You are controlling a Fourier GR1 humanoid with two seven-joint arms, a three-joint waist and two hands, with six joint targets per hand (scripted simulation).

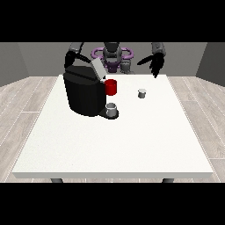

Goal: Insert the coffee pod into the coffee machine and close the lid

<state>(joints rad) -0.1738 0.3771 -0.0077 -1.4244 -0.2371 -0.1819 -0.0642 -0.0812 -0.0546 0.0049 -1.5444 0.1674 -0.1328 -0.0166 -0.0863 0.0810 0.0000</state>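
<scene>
Coffee pod [142, 93] on table [132, 140], lid [98, 68] raised

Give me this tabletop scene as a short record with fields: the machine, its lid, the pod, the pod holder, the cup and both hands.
coffee machine: black, on the white table, toward the view's left
lid: raised, tilted open
coffee pod: small, grey, standing alone on the table, to the right of the machine, not yet inserted
red pod holder: on the machine's front
grey cup: on the machine's base
hand at the view's right: open, above the table's far edge, holding nothing
hand at the view's left: behind the machine, fingers unclear
</scene>
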